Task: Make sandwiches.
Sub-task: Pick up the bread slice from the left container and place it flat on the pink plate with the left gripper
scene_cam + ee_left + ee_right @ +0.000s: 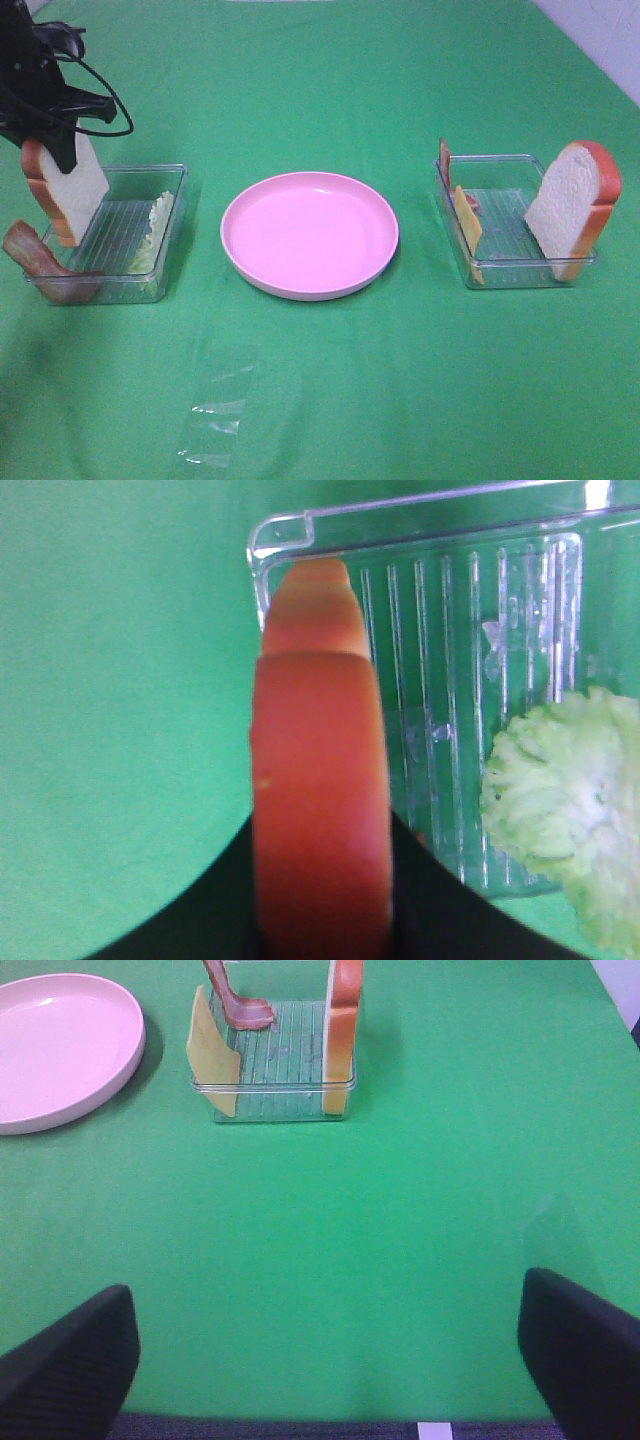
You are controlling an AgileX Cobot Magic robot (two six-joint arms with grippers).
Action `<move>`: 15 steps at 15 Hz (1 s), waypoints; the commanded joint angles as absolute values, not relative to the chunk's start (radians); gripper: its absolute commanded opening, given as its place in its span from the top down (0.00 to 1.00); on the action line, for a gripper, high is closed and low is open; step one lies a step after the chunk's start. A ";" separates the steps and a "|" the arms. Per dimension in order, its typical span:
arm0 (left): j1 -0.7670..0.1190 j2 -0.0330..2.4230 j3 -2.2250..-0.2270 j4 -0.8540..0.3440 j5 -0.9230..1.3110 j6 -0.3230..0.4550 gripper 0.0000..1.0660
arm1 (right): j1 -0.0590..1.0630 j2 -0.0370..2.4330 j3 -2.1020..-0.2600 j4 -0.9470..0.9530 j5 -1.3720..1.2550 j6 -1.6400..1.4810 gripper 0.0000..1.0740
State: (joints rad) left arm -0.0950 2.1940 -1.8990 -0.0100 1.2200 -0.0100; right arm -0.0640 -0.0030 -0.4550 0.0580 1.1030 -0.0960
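Nearest, low and left of centre in the high view, a clear plastic sheet lies flat on the green cloth. The right gripper, seen only by its own wrist camera, is spread wide over bare cloth, well short of the right tray. Across the middle of the frame three things sit in a row, the left tray, the pink plate at centre and the right tray. In the left tray, lettuce lies along the right wall and the left bacon strip leans over the near left corner. In the right tray, the cheese slice leans on the left wall, the right bacon strip stands at the far left corner, and the second bread slice stands against the right end. At upper left, the left gripper is clamped on the crust of the held bread slice, which hangs tilted at the left tray's left end. Whether it touches the tray cannot be told.
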 commanded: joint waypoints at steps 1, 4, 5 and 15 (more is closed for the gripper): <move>-0.099 2.106 -1.902 -0.019 1.320 -0.011 1.00 | -0.069 -0.028 -0.453 0.061 1.098 -0.097 0.08; -0.099 2.004 -1.902 -0.034 1.320 -0.011 1.00 | -0.069 -0.028 -0.453 0.061 1.098 -0.097 0.08; -0.099 1.957 -1.902 -0.048 1.318 -0.011 1.00 | -0.069 -0.028 -0.453 0.061 1.098 -0.097 0.08; -0.099 1.965 -1.902 -0.660 1.223 0.182 1.00 | -0.069 -0.028 -0.453 0.061 1.098 -0.097 0.08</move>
State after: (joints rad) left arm -0.0950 1.9550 -1.8990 -0.6040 1.2240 0.1570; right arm -0.0640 -0.0030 -0.4550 0.0590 1.1030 -0.0960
